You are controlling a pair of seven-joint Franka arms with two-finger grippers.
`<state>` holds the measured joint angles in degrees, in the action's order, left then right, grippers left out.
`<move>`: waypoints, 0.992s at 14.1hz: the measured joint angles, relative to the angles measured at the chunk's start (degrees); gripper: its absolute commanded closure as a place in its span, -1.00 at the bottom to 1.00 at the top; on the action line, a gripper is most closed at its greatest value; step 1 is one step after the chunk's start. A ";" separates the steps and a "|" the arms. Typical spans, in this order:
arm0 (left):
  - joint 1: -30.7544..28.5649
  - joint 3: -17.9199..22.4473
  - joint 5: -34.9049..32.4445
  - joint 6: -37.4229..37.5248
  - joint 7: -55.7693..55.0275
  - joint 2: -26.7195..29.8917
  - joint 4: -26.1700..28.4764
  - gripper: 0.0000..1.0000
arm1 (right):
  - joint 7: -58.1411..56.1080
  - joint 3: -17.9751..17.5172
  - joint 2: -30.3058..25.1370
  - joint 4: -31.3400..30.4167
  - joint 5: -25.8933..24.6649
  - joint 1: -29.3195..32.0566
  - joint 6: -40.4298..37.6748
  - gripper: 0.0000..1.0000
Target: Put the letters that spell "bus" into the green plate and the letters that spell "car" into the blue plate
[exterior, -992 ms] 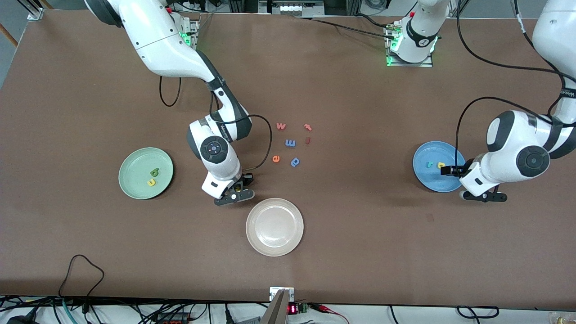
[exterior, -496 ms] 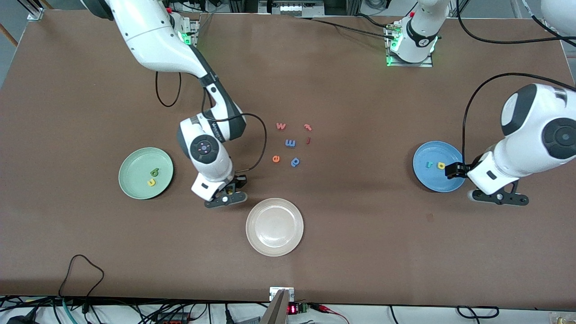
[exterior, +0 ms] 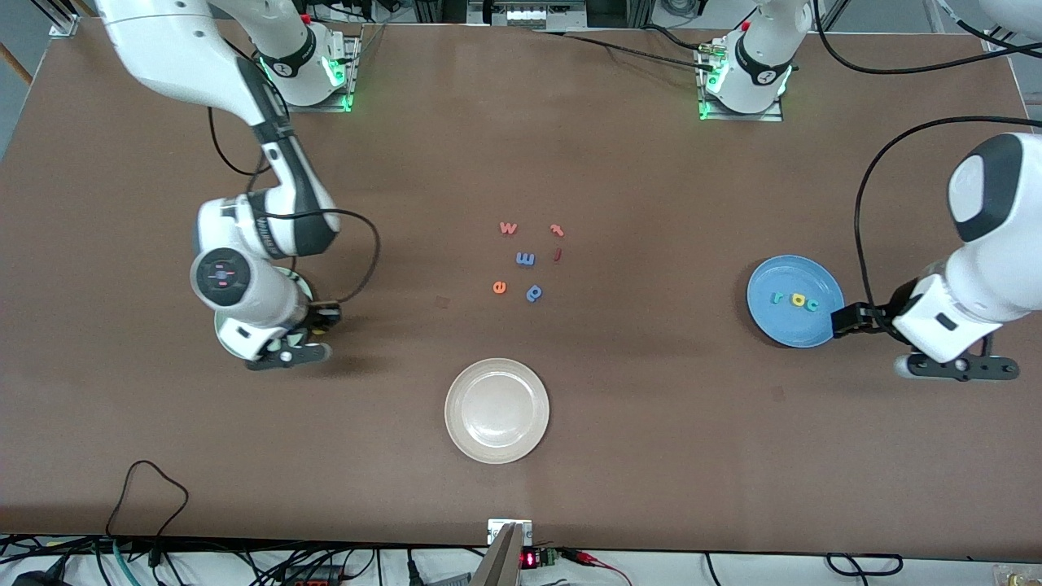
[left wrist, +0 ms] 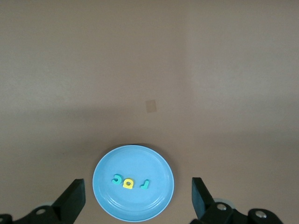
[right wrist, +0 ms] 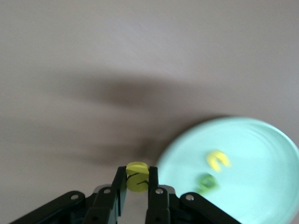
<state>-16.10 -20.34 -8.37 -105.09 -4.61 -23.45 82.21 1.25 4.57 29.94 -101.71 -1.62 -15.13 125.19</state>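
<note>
Yellow "s" point(right wrist: 137, 176) pinched in right gripper point(right wrist: 137, 186) at green plate point(exterior: 226, 342) rim; carry it inward over "b" point(right wrist: 206, 181) and "u" point(right wrist: 217, 160) before release; blue plate point(exterior: 818, 281) holds c-a-r point(exterior: 795, 301); left gripper point(left wrist: 138, 198), jaws wide, empty, rises away.

"car" letters point(exterior: 794, 301) in blue plate point(exterior: 773, 325)

Looking down from the left wrist cam, the blue plate point(left wrist: 133, 183) sits on the brown worktop point(left wrist: 93, 70) with three little letters lined up in it — teal c point(left wrist: 116, 178), yellow a point(left wrist: 127, 183), teal r point(left wrist: 145, 183). The left end effector point(left wrist: 137, 201) hangs over the plate, fingers point(left wrist: 74, 198) spread wide apart — nothing between them.
</note>
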 measured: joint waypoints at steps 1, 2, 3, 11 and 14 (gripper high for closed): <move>3.29 4.92 2.05 0.03 1.09 0.92 -0.55 -1.00 | -2.52 0.01 -1.11 -2.37 0.00 2.27 0.00 0.75; 6.14 9.11 3.11 0.04 1.66 1.88 -0.90 -1.00 | -4.77 0.02 -1.82 -4.42 0.00 4.49 0.01 0.69; 8.72 12.77 3.83 0.09 1.73 2.92 -1.15 -1.00 | -6.66 0.01 -2.24 -6.06 0.00 6.56 0.05 0.43; 17.17 25.83 11.85 10.31 2.32 10.77 -0.03 -1.00 | -10.79 -1.06 -8.06 -7.50 0.00 11.21 -1.06 -1.00; 17.64 25.82 11.86 9.81 2.48 13.36 3.80 -1.00 | -10.79 -2.60 -12.88 -2.98 0.00 11.15 -8.69 -1.00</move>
<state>1.55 5.48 3.49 -95.28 -2.13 -10.09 86.01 -9.54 1.97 17.05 -104.69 -1.62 -3.97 116.50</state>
